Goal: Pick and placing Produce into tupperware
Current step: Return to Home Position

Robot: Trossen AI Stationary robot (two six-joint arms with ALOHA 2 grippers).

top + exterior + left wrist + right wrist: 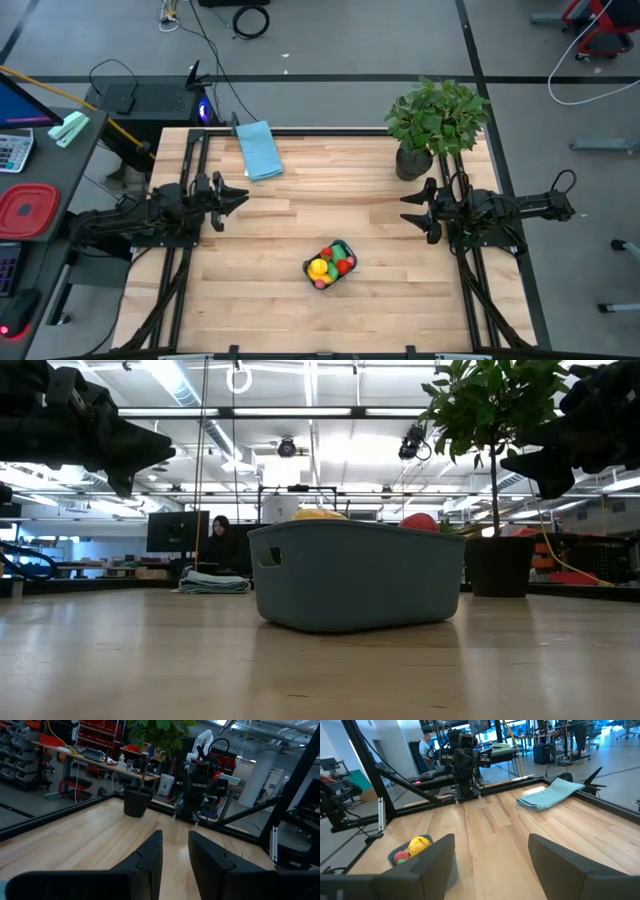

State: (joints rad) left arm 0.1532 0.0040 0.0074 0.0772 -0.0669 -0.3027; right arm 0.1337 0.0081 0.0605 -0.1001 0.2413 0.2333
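Note:
The dark teal tupperware (330, 265) stands on its base near the table's near middle, filled with toy produce (325, 266): yellow, red and green pieces. In the low view the tupperware (355, 573) shows side-on, with yellow and red tops above its rim. The right wrist view shows the tupperware (395, 864) with a yellow piece and a red piece (400, 856) in it. My left gripper (240, 196) hovers at the table's left side, its fingers a narrow gap apart (175, 851). My right gripper (408, 209) hovers at the right side, wide open (492, 855). Neither touches anything.
A light blue folded cloth (260, 150) lies near the far edge, left of middle. A leafy potted plant (432, 125) stands at the far right corner, close to my right arm. A red container (27, 208) sits on a side desk off the table's left.

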